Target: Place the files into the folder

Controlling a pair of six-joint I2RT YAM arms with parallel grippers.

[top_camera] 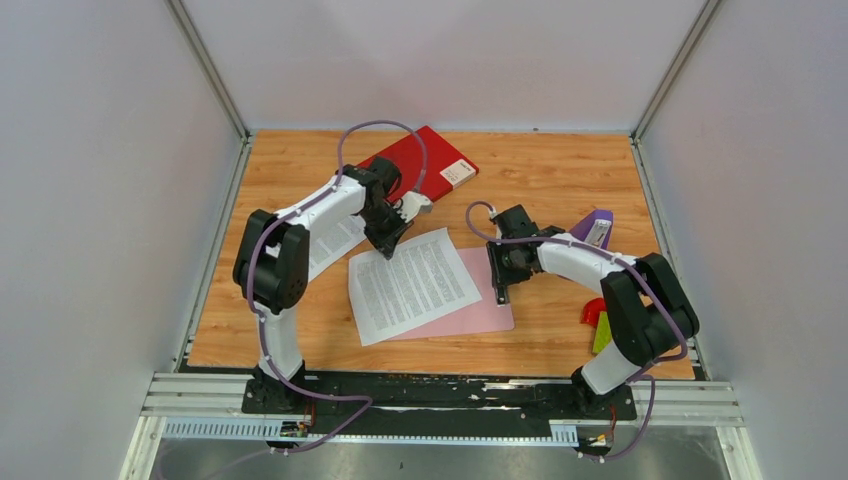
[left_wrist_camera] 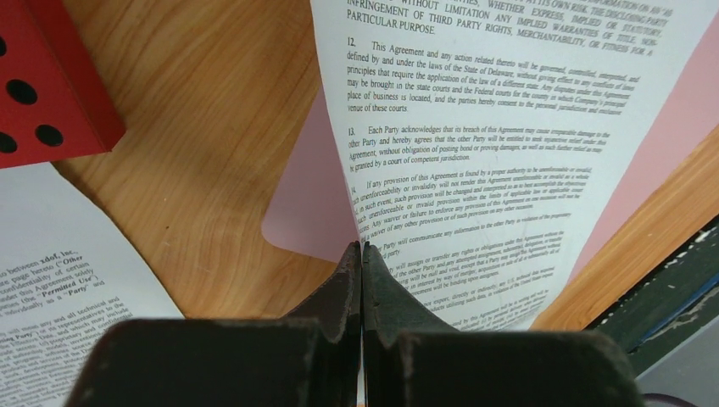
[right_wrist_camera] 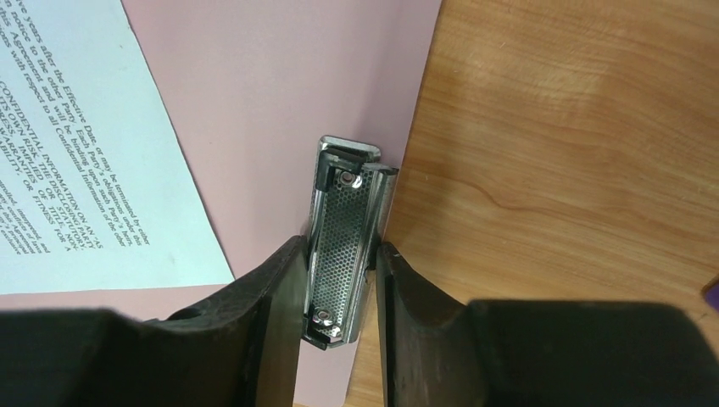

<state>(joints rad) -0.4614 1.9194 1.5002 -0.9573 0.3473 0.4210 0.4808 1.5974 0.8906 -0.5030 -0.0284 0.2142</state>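
You see one printed sheet [top_camera: 412, 283] lying tilted on the pink clipboard [top_camera: 482, 310]; your left gripper [top_camera: 387, 247] sits at its far edge, your right gripper [top_camera: 500, 292] at the clipboard's right edge, the red folder [top_camera: 425, 160] behind.

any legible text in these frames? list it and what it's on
"PARTICULAR PURPOSE." - sheet on clipboard
"12. This Agreement and any action related thereto" - same sheet
"laws of the State of Delaware" - same sheet
"CONFIDENTIAL INFORMATION" - same sheet, right wrist view
"Permitted Use" - second sheet
Folder label, purple item's label: too small to read.
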